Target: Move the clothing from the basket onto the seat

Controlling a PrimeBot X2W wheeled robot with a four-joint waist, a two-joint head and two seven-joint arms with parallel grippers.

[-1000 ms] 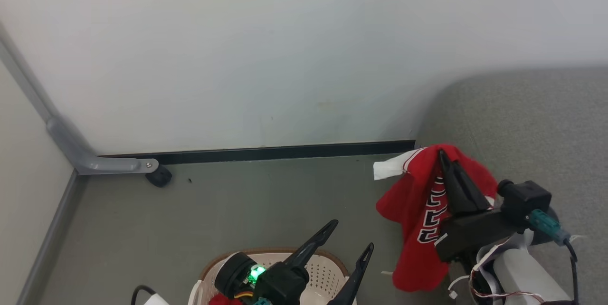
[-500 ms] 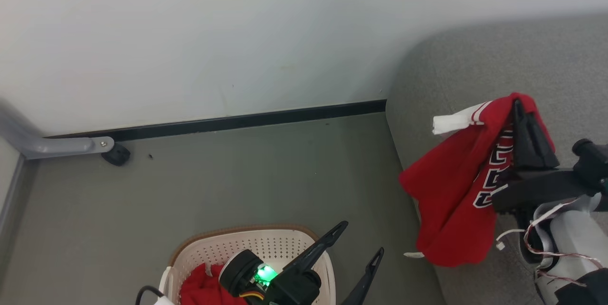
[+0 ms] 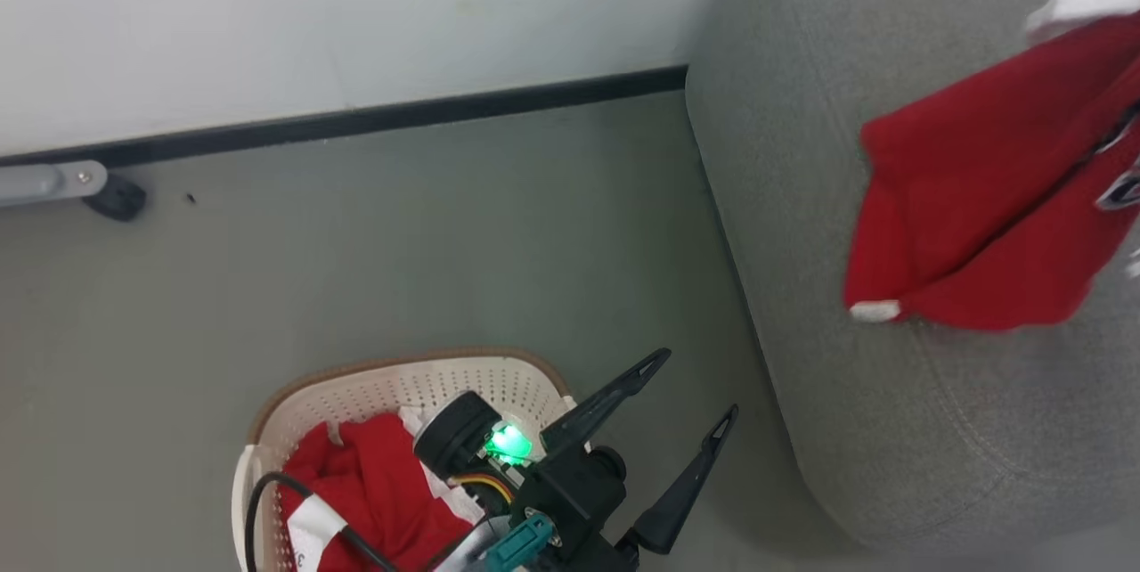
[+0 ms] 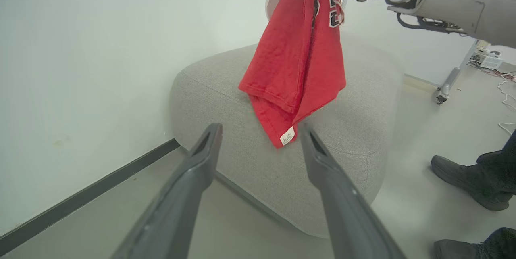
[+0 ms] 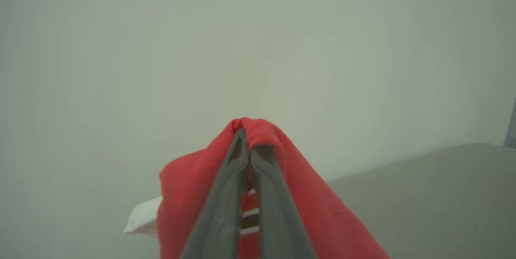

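Left claw (image 3: 697, 380): two long dark fingers spread wide, nothing between them. Directly beneath and behind it is the cream-white perforated plastic basket with brown woven-look rim (image 3: 383, 367). A crumpled bright red fabric garment with white trim (image 3: 374, 483) lies inside.

Ahead of the left claw, across a strip of grey-green floor (image 3: 445, 269), is the large grey fabric-upholstered seat cushion with rounded corners (image 3: 846, 412).

Above that cushion a second red jersey with dark lettering (image 4: 298, 61) hangs from the right claw (image 5: 248, 150). Its fingers are pressed together on a fold at the cloth's top. The lowest corner, with a white tag, dangles close over the cushion; whether it touches, cannot tell.

Change over the last second: the head camera swung, so the whole scene slid. Measured against the seat, though, the jersey hung at the cushion edge nearest the basket, partly over floor. Now it is wholly over the cushion. Judgement: the carry is about done, and lowering and release come next. One garment is left in the basket, and the left claw sits handy for it.

Beyond the seat is a white wall with black skirting (image 3: 356, 119). Off to the side stands a person's dark shoe (image 4: 463, 174).
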